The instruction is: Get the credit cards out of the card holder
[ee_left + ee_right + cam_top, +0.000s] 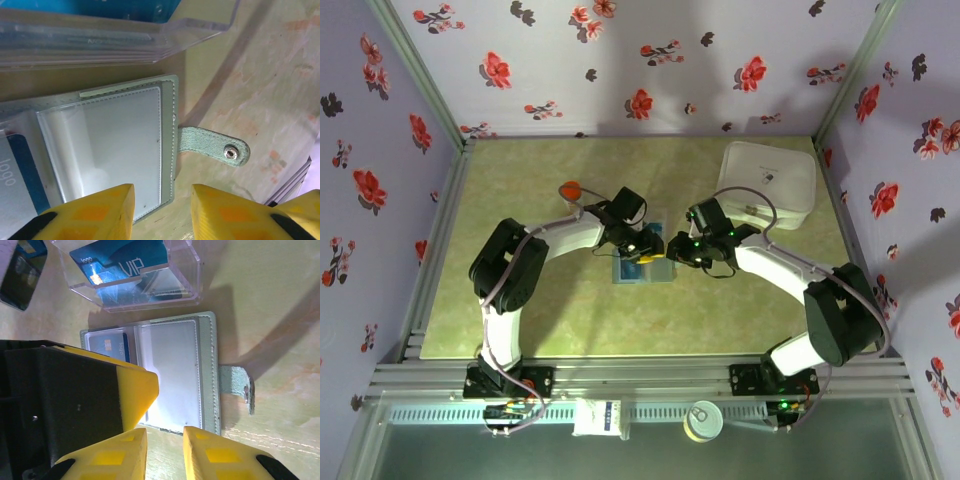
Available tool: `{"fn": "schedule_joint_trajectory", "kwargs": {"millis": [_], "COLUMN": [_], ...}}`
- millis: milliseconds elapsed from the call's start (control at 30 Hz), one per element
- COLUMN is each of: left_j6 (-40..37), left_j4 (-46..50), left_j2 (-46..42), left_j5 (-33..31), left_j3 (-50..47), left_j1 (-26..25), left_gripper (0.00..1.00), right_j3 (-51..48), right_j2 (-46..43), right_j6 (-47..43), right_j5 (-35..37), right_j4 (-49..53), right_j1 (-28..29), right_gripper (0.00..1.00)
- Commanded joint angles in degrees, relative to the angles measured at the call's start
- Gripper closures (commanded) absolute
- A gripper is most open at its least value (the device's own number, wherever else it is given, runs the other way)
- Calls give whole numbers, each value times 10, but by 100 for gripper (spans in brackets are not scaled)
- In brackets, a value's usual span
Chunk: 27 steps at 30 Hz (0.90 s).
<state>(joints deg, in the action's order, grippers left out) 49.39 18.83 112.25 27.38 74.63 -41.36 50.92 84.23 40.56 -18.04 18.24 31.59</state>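
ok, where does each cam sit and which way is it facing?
Top external: fixed above and behind the bases, looking down at the table; left arm and right arm meet over the card holder.
Left wrist: on the left wrist, looking down past the left pincer at the open card holder.
Right wrist: on the right wrist, looking down past the right pincer at the card holder and a credit card in a clear box.
Shared: both wrist views catch the snap tab and clear box.
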Motion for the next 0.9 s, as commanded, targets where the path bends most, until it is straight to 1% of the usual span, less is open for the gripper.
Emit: {"fn": "schedule_joint_trajectory", "kwargs": {"millis": [0, 200, 367, 867], "left_j6": [-11, -17, -14, 0], "left_j4": [22, 14, -5, -66], "left_j2": [-9, -39, -67, -161], "left_j5": [-8, -23, -22, -16], "left_j3": [11, -19, -58, -201], "left_j1": [0, 12, 28, 89], "left_gripper": [66, 68, 70, 72], "right_j3": [-6, 9, 36, 160], "right_j2": [2, 27, 61, 190], "right_j6": [9, 20, 22, 16], "right_j5": [-11, -19, -22, -33], "right_j4": [-12, -23, -18, 17], "right_j1": [-2, 5, 23, 83], "right_gripper": [73, 73, 73, 73]}}
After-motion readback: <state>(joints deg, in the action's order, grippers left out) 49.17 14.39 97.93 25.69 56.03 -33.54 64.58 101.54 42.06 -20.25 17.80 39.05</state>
